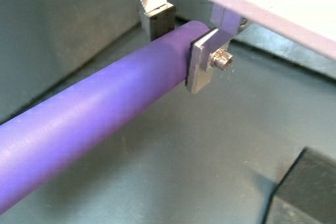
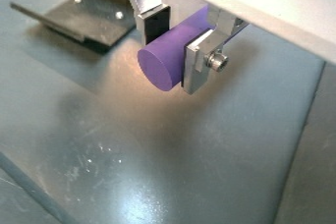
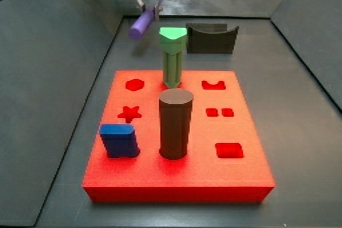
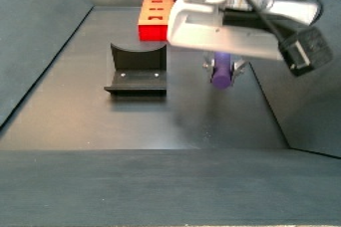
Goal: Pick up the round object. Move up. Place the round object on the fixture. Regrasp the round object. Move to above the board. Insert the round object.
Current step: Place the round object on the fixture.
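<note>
The claw (image 2: pixel 174 39) grips the purple peg (image 1: pixel 92 110) between its silver fingers (image 1: pixel 205 63), clear above the grey counter (image 2: pixel 157 159). The dark fixture (image 4: pixel 136 68) sits beside the claw; the red board (image 3: pixel 174 132) lies farther off.

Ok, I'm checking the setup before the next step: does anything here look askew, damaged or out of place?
Nothing stands out. The gripper holds the purple peg crosswise above the floor, near the fixture. On the red board, the green peg, brown cylinder and blue block stand upright.
</note>
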